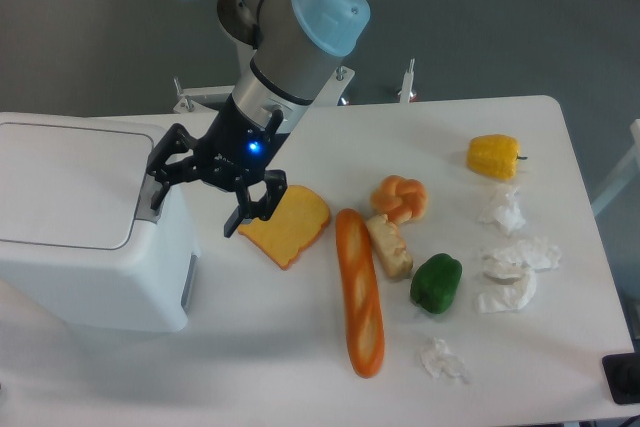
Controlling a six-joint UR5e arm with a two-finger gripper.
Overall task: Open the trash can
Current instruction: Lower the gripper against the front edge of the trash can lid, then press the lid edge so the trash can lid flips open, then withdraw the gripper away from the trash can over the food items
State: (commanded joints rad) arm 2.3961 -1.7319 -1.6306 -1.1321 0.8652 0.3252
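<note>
Gripper [196,201]: fingers spread apart, holding nothing; poised at the right-hand edge of the trash can's top, one finger over the lid's corner, the other hanging past the bin's side above the bench.

Trash can [70,247]: large white bin at the left edge of the bench [300,387]. Lid lies flat and closed. Grey push tab [158,190] sits right under the nearer finger; whether the finger touches it cannot be told.

Task status, as judged: approach made, opening not yet done. Left to do: press the tab so the lid lifts.

Toast slice [286,225]: just beside the gripper, toward the bench's middle.

Baguette [359,292], braided bun [400,197], pale wedge [391,246], green pepper [437,283]: clustered mid-bench, well apart from the bin.

Yellow pepper [494,156] and crumpled tissues [515,257]: near the right edge.
</note>
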